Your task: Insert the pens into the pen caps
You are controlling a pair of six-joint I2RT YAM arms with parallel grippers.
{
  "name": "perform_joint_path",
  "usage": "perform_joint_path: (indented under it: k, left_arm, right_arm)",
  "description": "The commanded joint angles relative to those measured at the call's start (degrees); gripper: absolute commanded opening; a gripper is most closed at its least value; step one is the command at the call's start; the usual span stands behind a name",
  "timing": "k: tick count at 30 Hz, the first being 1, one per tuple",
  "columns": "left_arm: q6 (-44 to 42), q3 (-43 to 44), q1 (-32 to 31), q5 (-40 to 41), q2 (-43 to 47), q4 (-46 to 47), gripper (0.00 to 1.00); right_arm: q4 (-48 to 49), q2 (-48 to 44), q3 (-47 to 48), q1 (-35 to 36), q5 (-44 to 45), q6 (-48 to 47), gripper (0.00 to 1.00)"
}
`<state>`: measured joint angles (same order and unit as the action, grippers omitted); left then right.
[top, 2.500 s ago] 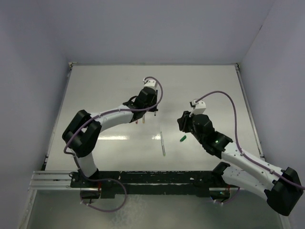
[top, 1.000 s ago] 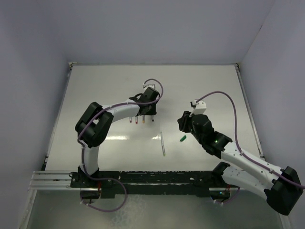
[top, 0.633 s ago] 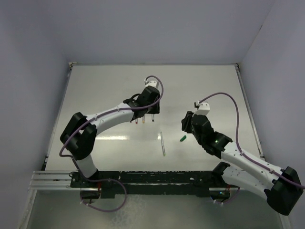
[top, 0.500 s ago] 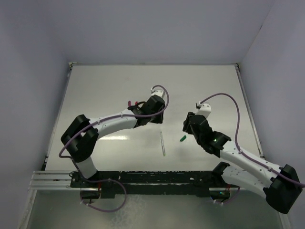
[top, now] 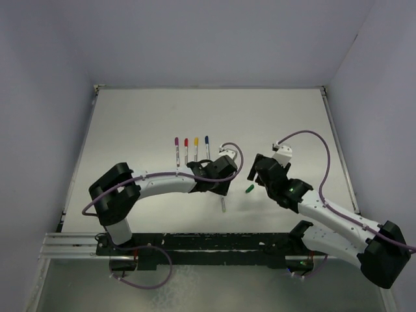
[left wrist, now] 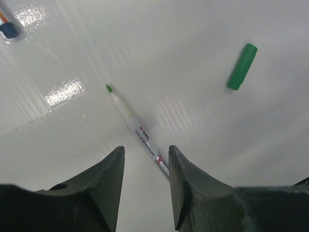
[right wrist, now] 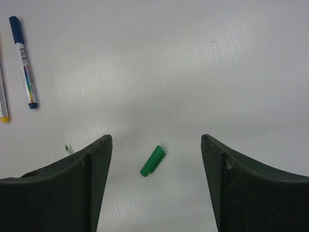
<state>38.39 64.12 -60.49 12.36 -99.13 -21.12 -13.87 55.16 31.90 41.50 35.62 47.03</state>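
Note:
An uncapped white pen (left wrist: 135, 128) with a green tip lies on the table; only its near end (top: 223, 205) shows in the top view. My left gripper (left wrist: 145, 150) (top: 221, 190) is open and empty, its fingers either side of the pen's rear end, low over it. A green cap (right wrist: 152, 160) (top: 248, 188) (left wrist: 242, 66) lies loose to the pen's right. My right gripper (right wrist: 156, 137) (top: 258, 175) is open and empty, just above and behind the cap, which shows between its fingers. The pen's green tip (right wrist: 66, 146) shows by the left finger.
Several capped pens lie in a row behind: magenta (top: 176, 144), red (top: 186, 144), yellow (top: 195, 143) and blue (top: 207, 142) (right wrist: 24, 63). The white table's raised edges run left (top: 81, 156) and right (top: 338, 149), walls beyond.
My left gripper has swung from the row of pens at the back toward the near side, over the uncapped pen, uncovering the row. My right gripper has shifted slightly right, still over the green cap.

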Motion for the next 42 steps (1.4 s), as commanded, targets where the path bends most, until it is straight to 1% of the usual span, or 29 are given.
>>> perform_joint_path:
  k: [1,14,23,30,35,38,41,42]
  left_arm:
    - [2.16,0.35,-1.21,1.03,-1.92,-0.55,0.45]
    - [2.41,1.76,-2.15,1.18,-6.83,-2.61,0.45]
    - [0.64,-0.03,-2.53,2.10,-5.73,-10.44,0.33]
    - [-1.04,0.91,-2.89,4.65,-8.88,-17.82,0.33]
    - [-0.77,-0.02,-3.32,4.42,-10.51,-17.34,0.32]
    - [-1.21,-0.93,-3.30,3.30,-10.95,-15.24,0.22]
    - [-1.38,-1.22,-3.32,2.77,-11.55,-14.32,0.09]
    - [-1.47,-1.27,-3.30,2.76,-11.67,-14.22,0.03]
  right_arm:
    - [0.59,-1.91,-0.16,-0.19,1.66,1.90,0.76]
    - [2.44,-5.10,-2.03,-0.22,2.24,1.57,0.76]
    - [2.53,-4.09,-1.09,-0.26,2.35,1.89,0.75]
    - [2.53,-2.98,-0.76,-0.30,2.01,2.94,0.75]
    - [2.53,-2.69,-0.77,-0.22,1.50,3.64,0.75]
    - [2.53,-2.52,-0.66,-0.25,1.17,3.77,0.75]
    - [2.15,-2.44,-0.50,-0.26,0.65,3.93,0.75]
    - [2.05,-2.38,-0.59,-0.24,0.25,4.11,0.74]
